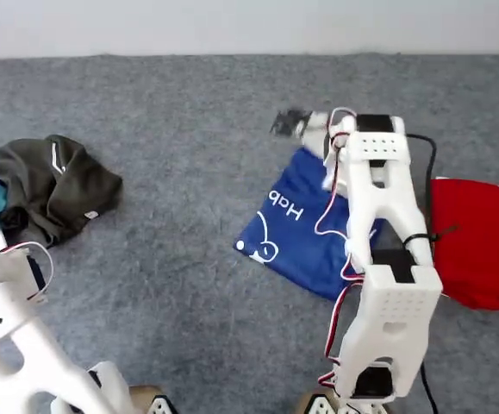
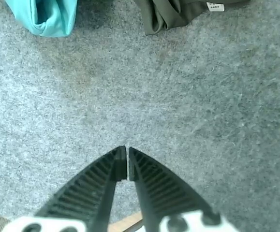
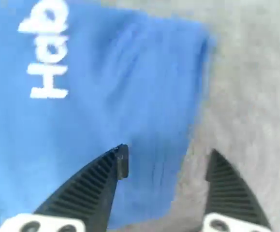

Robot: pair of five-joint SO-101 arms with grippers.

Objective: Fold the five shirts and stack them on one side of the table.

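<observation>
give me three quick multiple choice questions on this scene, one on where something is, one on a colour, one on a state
1. In the high view, the red shirt lies: A far left; B centre; C far right.
2. The cloth under the right hand is: A teal; B blue; C olive.
3. The left hand is: A wide open; B shut on a shirt; C shut, empty.

Answers:
1 C, it sits at that picture's right edge.
2 B, the blue shirt lies beneath it.
3 C, its tips meet over bare grey felt.
</observation>
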